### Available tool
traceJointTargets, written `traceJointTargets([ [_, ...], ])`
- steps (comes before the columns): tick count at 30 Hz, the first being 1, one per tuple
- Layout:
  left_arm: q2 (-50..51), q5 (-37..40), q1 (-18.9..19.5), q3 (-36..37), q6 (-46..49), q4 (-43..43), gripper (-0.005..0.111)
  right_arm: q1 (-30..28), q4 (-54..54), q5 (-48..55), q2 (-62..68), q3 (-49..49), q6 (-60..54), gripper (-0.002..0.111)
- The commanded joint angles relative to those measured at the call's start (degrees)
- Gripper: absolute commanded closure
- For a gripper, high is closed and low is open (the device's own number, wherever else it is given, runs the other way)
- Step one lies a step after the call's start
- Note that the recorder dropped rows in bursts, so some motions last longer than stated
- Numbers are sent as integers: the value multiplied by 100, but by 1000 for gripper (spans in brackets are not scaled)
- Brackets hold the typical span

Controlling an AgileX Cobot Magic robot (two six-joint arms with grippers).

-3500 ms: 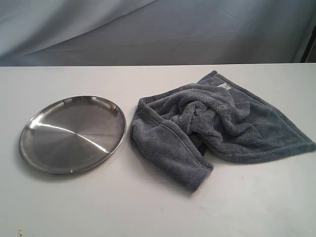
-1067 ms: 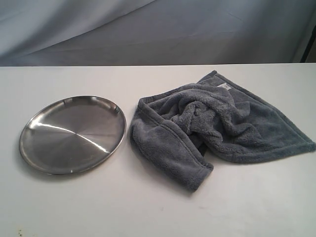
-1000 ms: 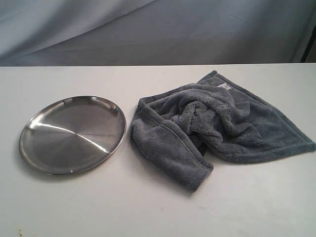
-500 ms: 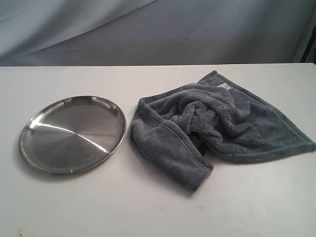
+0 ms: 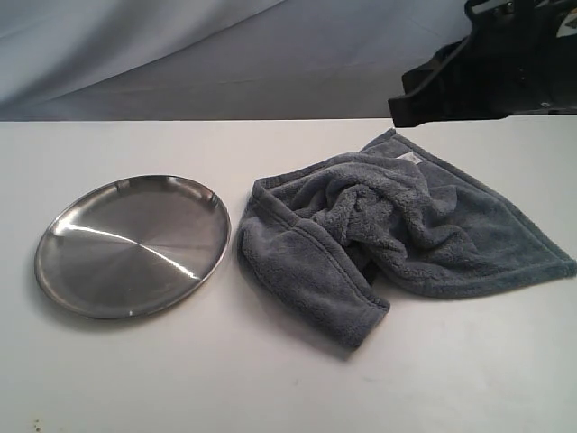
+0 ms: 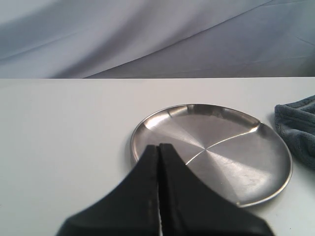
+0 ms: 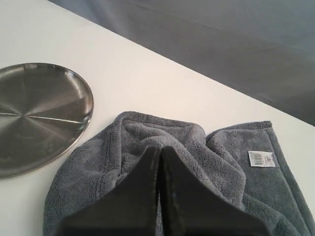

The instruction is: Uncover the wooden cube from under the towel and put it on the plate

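Observation:
The grey-blue fleece towel [image 5: 397, 230] lies bunched in a mound on the white table, right of centre; the wooden cube is hidden. The shiny steel plate [image 5: 81, 271] sits bare at the left. The right arm's black body [image 5: 491, 68] hangs high above the towel's far right part. In the right wrist view my right gripper [image 7: 160, 147] is shut, held above the towel [image 7: 216, 167], with the plate [image 7: 29, 142] off to one side. My left gripper [image 6: 158, 146] is shut with nothing in it, held above the table short of the plate [image 6: 266, 157]; it is out of the exterior view.
A white barcode label [image 7: 261, 158] is sewn to the towel. A grey draped backdrop [image 5: 225, 54] closes off the table's far edge. The towel's hem [image 6: 298, 132] lies just beside the plate.
The right arm has come into the exterior view at the upper right, above the towel. Towel and plate have not moved.

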Motion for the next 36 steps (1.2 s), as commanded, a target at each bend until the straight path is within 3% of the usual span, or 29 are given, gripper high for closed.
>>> traceJointTargets([
  [1, -13, -39, -29, 26, -6, -15, 107, 18, -752, -196, 512, -115, 540, 108],
  [6, -13, -39, -29, 26, -6, -15, 107, 18, -2207, -236, 820, -115, 2144, 108],
  [16, -13, -39, -29, 26, -6, -15, 107, 183, -2212, -72, 1430, -133, 2084, 108],
  [23, -13, -39, -29, 26, -6, -15, 107, 835, -2229, 871, 2219, -778, 1987, 108],
  [27, -13, -39, -29, 26, -6, -15, 107, 1032, -2229, 888, 2601, -1064, 1898, 108],
  [31, -13, -39, -29, 26, -6, -15, 107, 1066, -2356, 435, 2761, -1382, 1422, 108],
  [36, -13, -39, -29, 26, -6, -15, 107, 965, -2275, -856, 2761, -1417, 1526, 108],
])
